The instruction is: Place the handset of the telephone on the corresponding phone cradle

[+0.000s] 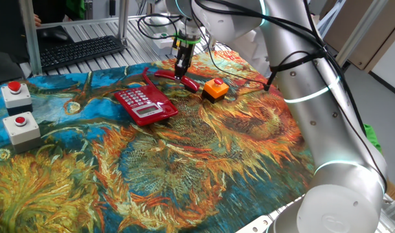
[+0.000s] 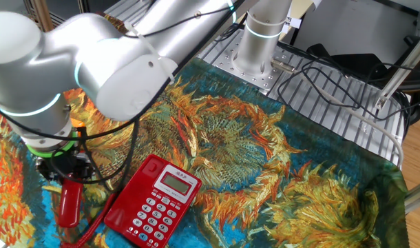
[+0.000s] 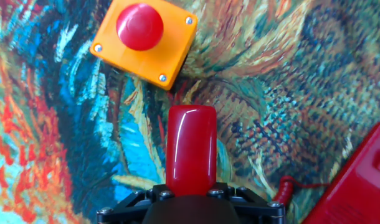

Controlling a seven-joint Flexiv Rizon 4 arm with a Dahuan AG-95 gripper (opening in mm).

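Note:
The red handset point(image 1: 188, 81) lies just behind the red telephone point(image 1: 146, 103) on the painted cloth, between it and the orange box. My gripper point(image 1: 182, 70) stands straight down over the handset's middle, shut on it. In the other fixed view the gripper point(image 2: 65, 169) holds the handset point(image 2: 69, 203) left of the telephone point(image 2: 155, 203). In the hand view the handset point(image 3: 190, 149) runs out from between my jaws at the gripper point(image 3: 190, 196), and a corner of the telephone point(image 3: 364, 180) shows at the right. The thin red cord point(image 3: 286, 186) leads to the phone. I cannot tell whether the handset is off the cloth.
A small orange box with a red button point(image 1: 215, 88) sits close to the right of the handset, and shows ahead in the hand view point(image 3: 143, 40). Two grey boxes with red buttons point(image 1: 16, 94) point(image 1: 21, 126) stand at the left edge. A black keyboard point(image 1: 81, 52) and cables lie behind.

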